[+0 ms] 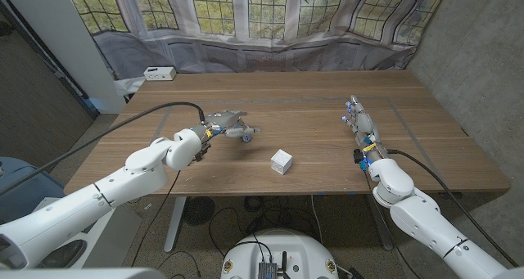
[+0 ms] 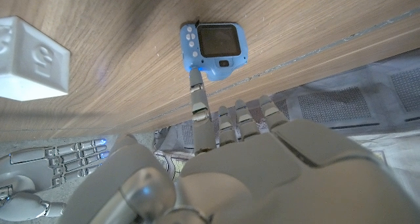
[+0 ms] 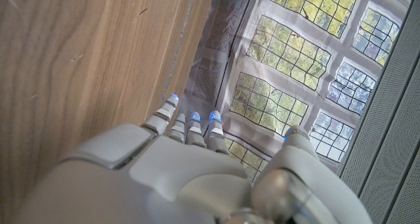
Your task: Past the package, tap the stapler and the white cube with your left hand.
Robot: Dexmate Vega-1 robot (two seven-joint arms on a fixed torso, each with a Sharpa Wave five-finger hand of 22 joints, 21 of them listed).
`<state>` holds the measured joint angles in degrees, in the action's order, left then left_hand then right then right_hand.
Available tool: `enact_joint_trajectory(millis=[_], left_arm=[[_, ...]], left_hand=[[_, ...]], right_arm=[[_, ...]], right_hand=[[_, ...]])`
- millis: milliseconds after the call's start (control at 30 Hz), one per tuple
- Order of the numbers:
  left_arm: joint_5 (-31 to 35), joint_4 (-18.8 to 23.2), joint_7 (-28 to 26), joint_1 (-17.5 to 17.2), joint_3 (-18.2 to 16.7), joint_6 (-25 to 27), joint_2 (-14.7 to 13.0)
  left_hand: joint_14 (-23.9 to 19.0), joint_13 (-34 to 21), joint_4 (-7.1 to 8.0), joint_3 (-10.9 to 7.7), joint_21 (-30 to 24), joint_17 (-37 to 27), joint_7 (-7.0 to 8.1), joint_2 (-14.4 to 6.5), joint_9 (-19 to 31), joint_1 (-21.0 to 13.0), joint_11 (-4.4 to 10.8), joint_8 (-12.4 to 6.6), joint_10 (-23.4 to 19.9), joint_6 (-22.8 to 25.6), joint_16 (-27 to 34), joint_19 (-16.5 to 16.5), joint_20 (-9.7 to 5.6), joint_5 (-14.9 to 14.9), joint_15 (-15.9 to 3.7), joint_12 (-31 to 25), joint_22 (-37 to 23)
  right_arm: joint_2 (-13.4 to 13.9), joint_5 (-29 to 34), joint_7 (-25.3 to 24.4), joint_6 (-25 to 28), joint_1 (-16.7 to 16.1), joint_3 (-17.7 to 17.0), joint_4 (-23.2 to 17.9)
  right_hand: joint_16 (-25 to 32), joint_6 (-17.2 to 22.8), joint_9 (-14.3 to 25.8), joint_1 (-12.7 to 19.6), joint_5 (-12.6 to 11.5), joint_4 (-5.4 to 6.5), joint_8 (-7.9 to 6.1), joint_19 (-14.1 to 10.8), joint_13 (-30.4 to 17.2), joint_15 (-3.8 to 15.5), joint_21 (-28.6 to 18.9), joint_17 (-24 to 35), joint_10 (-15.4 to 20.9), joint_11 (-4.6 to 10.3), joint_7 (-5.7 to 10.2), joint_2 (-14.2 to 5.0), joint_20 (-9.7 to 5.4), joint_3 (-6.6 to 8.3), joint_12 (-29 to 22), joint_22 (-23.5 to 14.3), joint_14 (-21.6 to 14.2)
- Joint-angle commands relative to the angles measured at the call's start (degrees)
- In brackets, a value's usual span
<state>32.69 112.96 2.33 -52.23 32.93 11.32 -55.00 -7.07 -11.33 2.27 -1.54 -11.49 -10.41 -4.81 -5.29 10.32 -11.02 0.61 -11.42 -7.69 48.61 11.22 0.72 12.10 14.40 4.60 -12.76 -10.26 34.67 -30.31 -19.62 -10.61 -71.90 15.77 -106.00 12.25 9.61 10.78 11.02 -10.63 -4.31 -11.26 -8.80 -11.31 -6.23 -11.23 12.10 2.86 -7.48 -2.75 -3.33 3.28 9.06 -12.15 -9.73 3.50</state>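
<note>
- The left robot hand is reaching over the wooden surface, left of centre in the head view, grasping nothing.
- In the left wrist view, one extended finger is above a small blue toy camera with a dark screen; the remaining fingers are curling in.
- The white cube is sitting near frame centre, apart from that hand.
- The right robot hand is waiting at the right above the surface, fingers extended, holding nothing.
- A white box is lying at the upper left.
</note>
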Motion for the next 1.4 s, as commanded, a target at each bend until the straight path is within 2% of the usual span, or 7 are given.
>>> enact_joint_trajectory(millis=[33, 633, 833, 1000, 1167, 1300, 1400], left_arm=[[-0.39, 0.49, -1.17, -0.48, -0.89, 0.01, -0.25], [-0.16, 0.88, -1.21, -0.17, -1.07, -0.26, -0.43], [-0.12, 1.15, -1.22, -0.14, -1.26, -0.38, -0.5], [-0.26, 1.07, -1.58, -0.24, -1.4, -0.42, -0.28], [-0.25, 0.92, -2.91, -0.65, -1.69, -0.45, 0.03], [-0.52, 0.69, -4.08, -1.01, -1.94, -0.75, 0.33], [-0.86, 0.47, -4.57, -1.14, -2.06, -1.07, 0.47]], left_hand=[[0.03, -0.09, -0.15, -0.07, -0.23, -0.13, 0.18, -0.02, 0.21, -0.87, -0.17, 0.07, -0.64, -0.25, -0.05, 0.41, 0.12, -0.03, 0.2, -0.23, -0.33], [-0.25, -0.1, -0.19, -0.08, -0.21, -0.14, 0.27, -0.09, 0.23, -1.05, -0.25, 0.25, -0.83, -0.66, 0.02, 0.44, 0.14, -0.13, 0.33, -0.23, -0.33], [-0.31, -0.12, -0.21, -0.07, -0.16, -0.15, 1.71, -0.12, 0.26, -1.2, -0.56, 0.86, -1.41, -2.56, -0.01, 0.38, 0.15, -0.25, 0.35, -0.39, -0.34], [-0.98, -0.26, -0.2, 0.08, -0.13, -0.17, 3.71, -0.13, 0.44, -1.49, -1.62, 1.88, -4.31, -12.03, 0.09, 0.37, 0.15, -0.74, 0.61, -1.16, -0.37], [-1.56, -0.47, -0.23, 0.3, -0.17, -0.21, 6.93, -0.04, 0.4, -1.81, -1.73, 2.19, -4.72, -26.49, 0.08, 0.61, 0.15, -1.27, 0.69, -0.79, -0.38], [-1.47, -0.59, -0.26, 0.44, -0.2, -0.24, 7.81, -0.01, 0.28, -1.98, -1.66, 1.96, -3.52, -35.25, -0.03, 0.76, 0.14, -1.5, 0.72, -0.15, -0.39], [-0.99, -0.63, -0.29, 0.47, -0.23, -0.24, 8.26, -0.02, 0.23, -2.07, -1.44, 2.02, -2.87, -38.52, -0.22, 0.9, 0.13, -1.56, 0.73, 0.1, -0.39]], right_arm=[[-0.11, 0.07, 0.07, -0.13, 0.2, -0.01, 0.16], [-0.07, 0.14, 0.15, -0.39, 0.29, -0.16, 0.29], [-0.15, 0.03, 0.15, -0.51, 0.3, -0.29, 0.35], [-0.17, -0.02, 0.3, -0.65, 0.33, -0.31, 0.61], [-0.42, -0.36, 0.32, -0.71, 0.37, -0.33, 0.87], [-0.38, -0.16, 0.44, -0.89, 0.47, -0.26, 1.13], [-0.38, -0.2, 0.5, -0.94, 0.51, -0.27, 1.23]], right_hand=[[-0.2, 0.62, 0.17, -0.36, -0.19, -0.35, -0.09, -0.13, -0.23, -0.32, 0.02, 0.32, 0.26, -0.01, -0.07, 0.12, 0.21, 0.24, 0.19, -0.28, -0.3], [-0.18, 0.64, 0.17, -0.4, -0.19, -0.4, -0.07, -0.12, -0.23, -0.23, 0.01, 0.33, 0.37, -0.05, -0.08, 0.08, 0.17, 0.25, 0.18, -0.28, -0.38], [-0.19, 0.66, 0.18, -0.4, -0.19, -0.43, -0.08, -0.11, -0.24, -0.26, 0.01, 0.32, 0.35, -0.04, -0.08, 0.06, 0.21, 0.26, 0.19, -0.28, -0.38], [-0.21, 0.65, 0.18, -0.41, -0.19, -0.45, -0.07, -0.12, -0.24, -0.24, 0.01, 0.32, 0.35, 0.02, -0.05, 0.08, 0.21, 0.26, 0.2, -0.28, -0.36], [-0.2, 0.7, 0.18, -0.39, -0.19, -0.49, -0.08, -0.13, -0.24, -0.3, 0.0, 0.31, 0.34, -0.04, -0.02, 0.08, 0.15, 0.27, 0.21, -0.28, -0.39], [-0.23, 0.68, 0.18, -0.39, -0.19, -0.51, -0.07, -0.11, -0.24, -0.32, 0.01, 0.31, 0.4, -0.05, -0.02, 0.06, 0.19, 0.28, 0.19, -0.28, -0.33], [-0.25, 0.7, 0.18, -0.4, -0.19, -0.52, -0.07, -0.08, -0.24, -0.2, 0.02, 0.31, 0.37, -0.05, -0.02, 0.06, 0.22, 0.28, 0.21, -0.28, -0.29]])
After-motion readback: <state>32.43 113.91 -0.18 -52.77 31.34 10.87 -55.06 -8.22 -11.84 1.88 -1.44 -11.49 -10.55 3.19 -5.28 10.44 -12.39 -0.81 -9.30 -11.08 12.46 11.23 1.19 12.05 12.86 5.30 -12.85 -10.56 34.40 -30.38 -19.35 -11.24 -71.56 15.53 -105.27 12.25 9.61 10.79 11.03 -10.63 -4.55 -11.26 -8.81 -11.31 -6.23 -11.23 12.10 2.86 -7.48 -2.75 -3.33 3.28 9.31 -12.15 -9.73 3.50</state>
